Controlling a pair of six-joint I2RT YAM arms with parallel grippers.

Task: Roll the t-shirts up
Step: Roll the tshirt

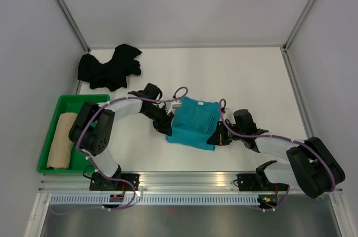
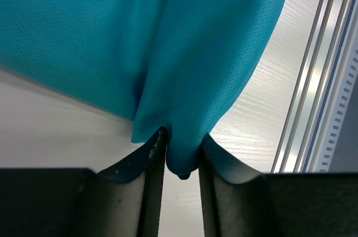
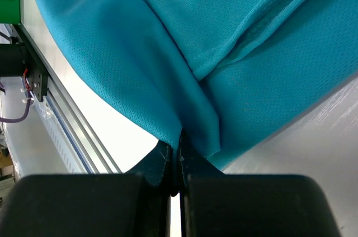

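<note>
A teal t-shirt [image 1: 193, 122] lies folded into a compact rectangle on the white table between my two grippers. At its left edge my left gripper [image 1: 168, 124] has a bunched fold of the teal fabric [image 2: 196, 52] filling the gap between its fingers [image 2: 182, 147], touching both. On the near right edge, my right gripper [image 1: 215, 136] is pinched tight on a thin layer of the same shirt [image 3: 224, 41], its fingertips meeting [image 3: 180, 147]. A black t-shirt [image 1: 109, 68] sits crumpled at the far left. A tan t-shirt rolled into a cylinder [image 1: 61, 139] lies in the tray.
The green plastic tray [image 1: 84, 100] stands at the left edge beside the left arm. An aluminium rail [image 1: 184, 180] runs along the table's near edge, close behind both grippers. White walls enclose the table at back and sides.
</note>
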